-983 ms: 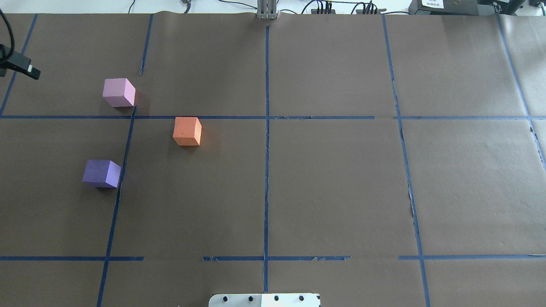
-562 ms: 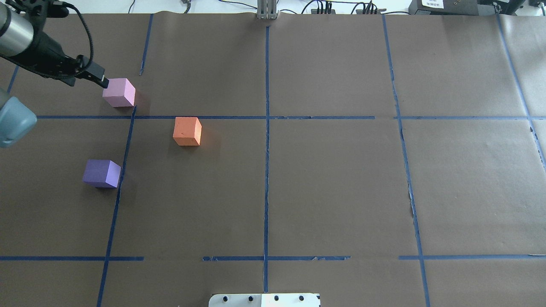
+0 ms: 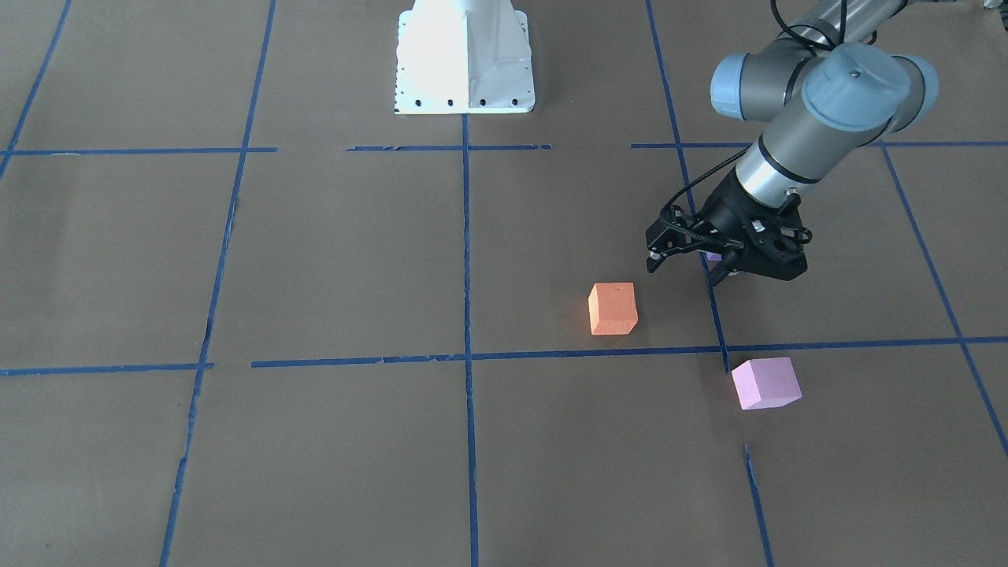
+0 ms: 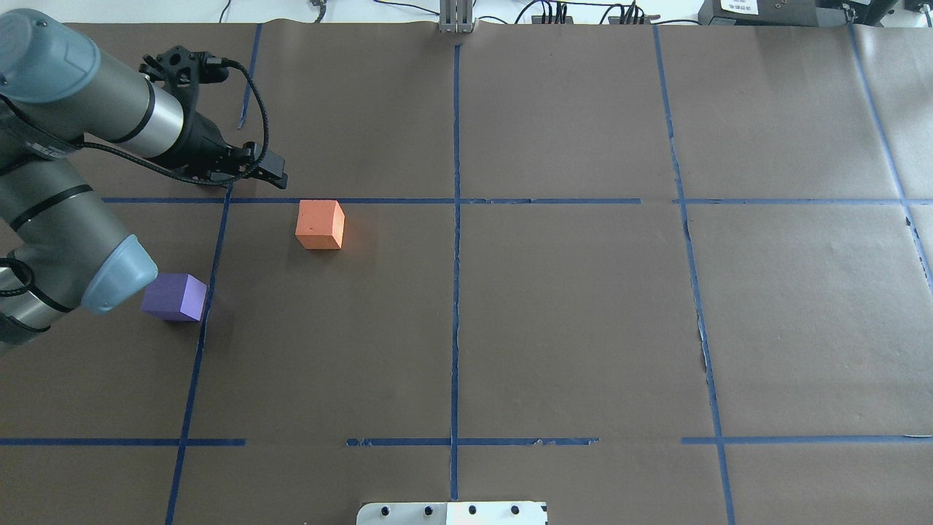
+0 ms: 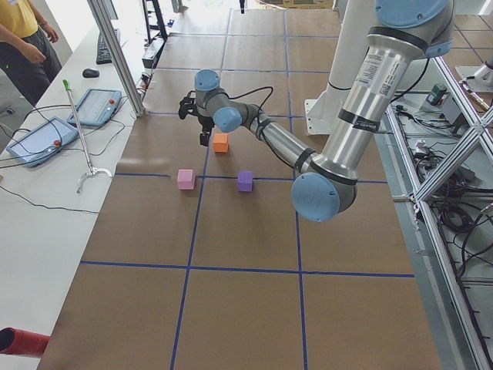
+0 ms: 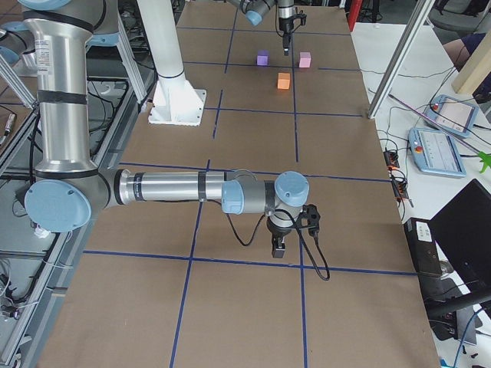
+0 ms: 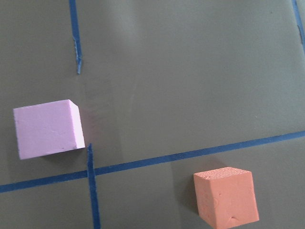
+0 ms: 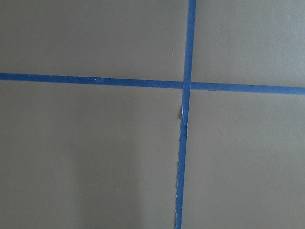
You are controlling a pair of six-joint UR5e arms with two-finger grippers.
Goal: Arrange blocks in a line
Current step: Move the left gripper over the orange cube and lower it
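Three cubes lie apart on the brown table. The orange block (image 3: 613,308) (image 4: 319,224) (image 7: 226,198) is nearest the middle. The pink block (image 3: 765,383) (image 7: 47,129) is hidden under my left arm in the overhead view. The purple block (image 4: 175,297) (image 5: 245,180) shows only as a sliver in the front view. My left gripper (image 3: 719,277) hangs above the table among the blocks, fingers wide apart, holding nothing. My right gripper (image 6: 279,249) is far from the blocks, low over a tape crossing; it is empty, but I cannot tell whether it is open or closed.
Blue tape lines form a grid on the brown paper. The white robot base (image 3: 465,63) stands at the table's near edge. Beside the table's far edge, a side table holds tablets (image 5: 96,106) and a person (image 5: 23,38) stands near it.
My left arm has swept in from the overhead view's left edge toward the right and now covers the pink block there. No block has moved.
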